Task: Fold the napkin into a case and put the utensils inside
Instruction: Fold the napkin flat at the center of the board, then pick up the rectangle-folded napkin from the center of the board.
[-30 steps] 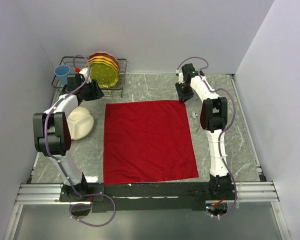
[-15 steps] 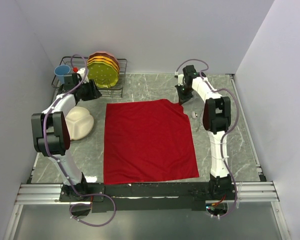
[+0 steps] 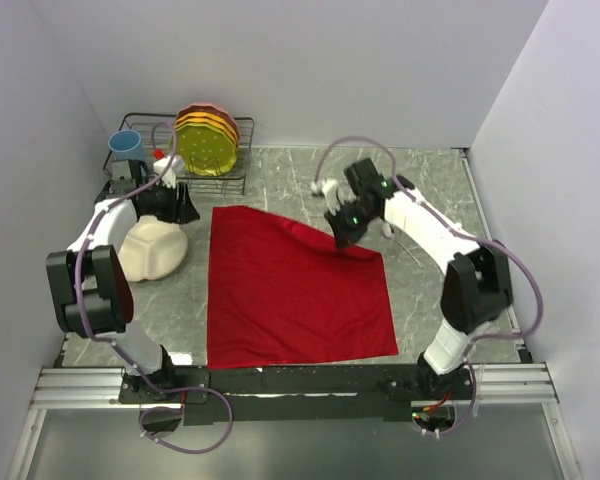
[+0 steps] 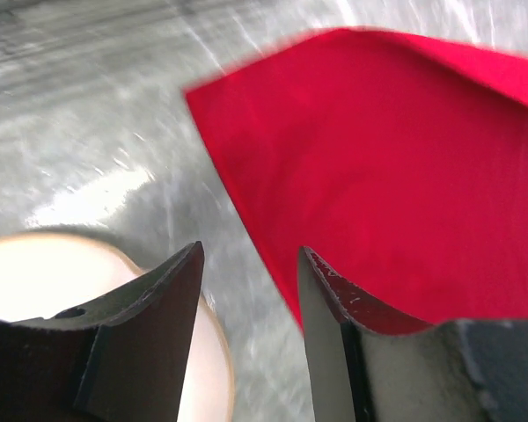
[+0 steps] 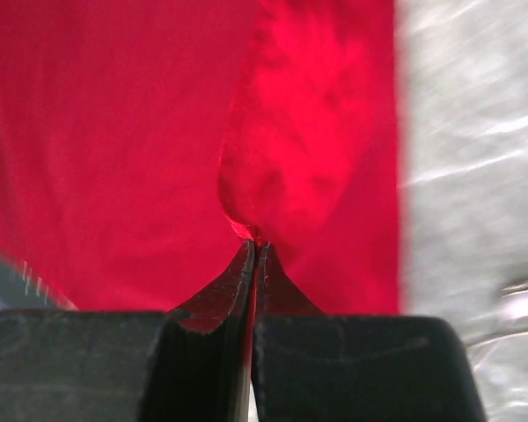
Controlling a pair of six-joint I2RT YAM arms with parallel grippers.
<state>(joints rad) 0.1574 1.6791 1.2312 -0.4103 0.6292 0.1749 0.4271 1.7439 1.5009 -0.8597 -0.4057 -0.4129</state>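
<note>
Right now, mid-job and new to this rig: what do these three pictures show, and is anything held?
Two robot arms, left and right, are bolted at the near edge of the table. The wide picture looks down from above and behind them; the other two come from a camera on each wrist. On the table lie the red napkin, a cream plate left of it, and a dish rack with a blue cup at the far left. The right end effector is shut on the napkin's far right corner, raised off the table. The left end effector is open, holding nothing, near the far left corner.
</note>
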